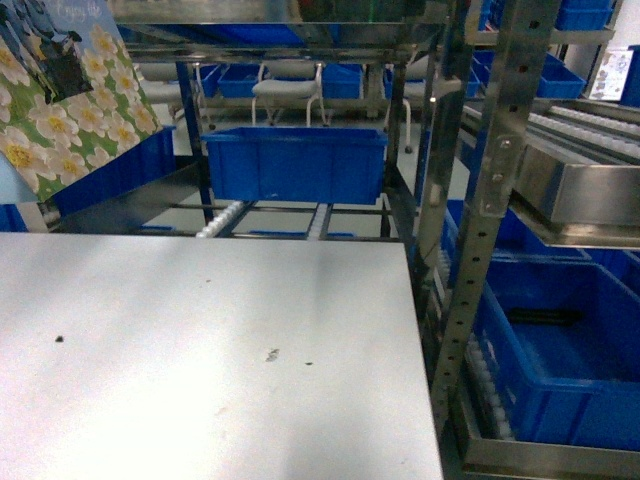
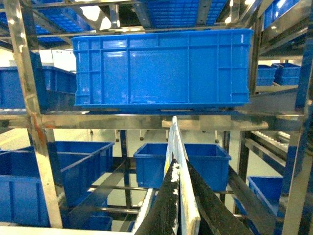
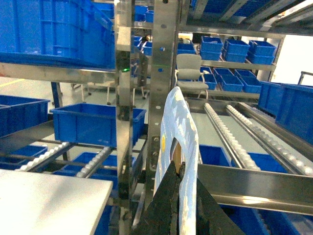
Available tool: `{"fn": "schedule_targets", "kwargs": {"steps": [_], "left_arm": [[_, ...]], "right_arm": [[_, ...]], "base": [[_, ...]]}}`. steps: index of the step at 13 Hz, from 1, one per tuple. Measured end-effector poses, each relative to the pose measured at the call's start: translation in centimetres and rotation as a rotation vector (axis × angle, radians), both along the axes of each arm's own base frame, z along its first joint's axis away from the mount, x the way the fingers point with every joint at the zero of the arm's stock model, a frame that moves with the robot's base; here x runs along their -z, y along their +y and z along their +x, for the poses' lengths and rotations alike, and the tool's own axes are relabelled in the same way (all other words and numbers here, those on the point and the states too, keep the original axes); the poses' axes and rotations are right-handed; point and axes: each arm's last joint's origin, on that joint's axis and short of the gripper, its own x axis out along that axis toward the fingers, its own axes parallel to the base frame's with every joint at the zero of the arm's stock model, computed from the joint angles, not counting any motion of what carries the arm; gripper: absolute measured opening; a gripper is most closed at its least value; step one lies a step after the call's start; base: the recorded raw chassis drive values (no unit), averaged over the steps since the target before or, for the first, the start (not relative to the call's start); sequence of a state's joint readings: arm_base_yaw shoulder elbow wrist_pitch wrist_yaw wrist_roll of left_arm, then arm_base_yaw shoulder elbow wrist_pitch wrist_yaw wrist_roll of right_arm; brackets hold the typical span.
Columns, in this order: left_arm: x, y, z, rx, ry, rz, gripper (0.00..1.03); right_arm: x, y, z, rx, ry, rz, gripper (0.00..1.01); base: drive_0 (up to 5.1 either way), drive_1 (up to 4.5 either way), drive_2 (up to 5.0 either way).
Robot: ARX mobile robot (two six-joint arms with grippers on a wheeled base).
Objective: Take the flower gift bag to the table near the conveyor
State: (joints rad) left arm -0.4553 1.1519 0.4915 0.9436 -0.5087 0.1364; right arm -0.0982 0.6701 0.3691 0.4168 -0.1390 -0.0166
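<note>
Dangling high at upper left over the bench point(image 1: 200, 350), flower gift bag point(image 1: 60, 100) pinched edge-on in left claw point(image 2: 177, 196). Right claw point(image 3: 177, 181) clenched on a pale patterned bag point(image 3: 178, 142) beside the conveyor point(image 3: 254, 142). Straight down to white surface next, likely.

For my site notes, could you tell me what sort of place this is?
Probably a warehouse or factory logistics area: steel racks holding blue plastic bins, sloping roller conveyor lanes, and a white table.

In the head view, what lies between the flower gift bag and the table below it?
Only air; the flower gift bag hangs above the bare table.
</note>
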Motion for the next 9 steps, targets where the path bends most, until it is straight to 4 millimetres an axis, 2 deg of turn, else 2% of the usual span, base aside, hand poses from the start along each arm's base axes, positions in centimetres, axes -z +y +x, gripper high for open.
{"fn": "schedule_targets", "kwargs": {"steps": [9], "left_arm": [[0.01, -0.01, 0.0, 0.0, 0.0, 0.0, 0.02]], "right_arm": [[0.07, -0.01, 0.03, 0.001, 0.006, 0.0, 0.02]], "base": [[-5.0, 2.41, 2.4]]}}
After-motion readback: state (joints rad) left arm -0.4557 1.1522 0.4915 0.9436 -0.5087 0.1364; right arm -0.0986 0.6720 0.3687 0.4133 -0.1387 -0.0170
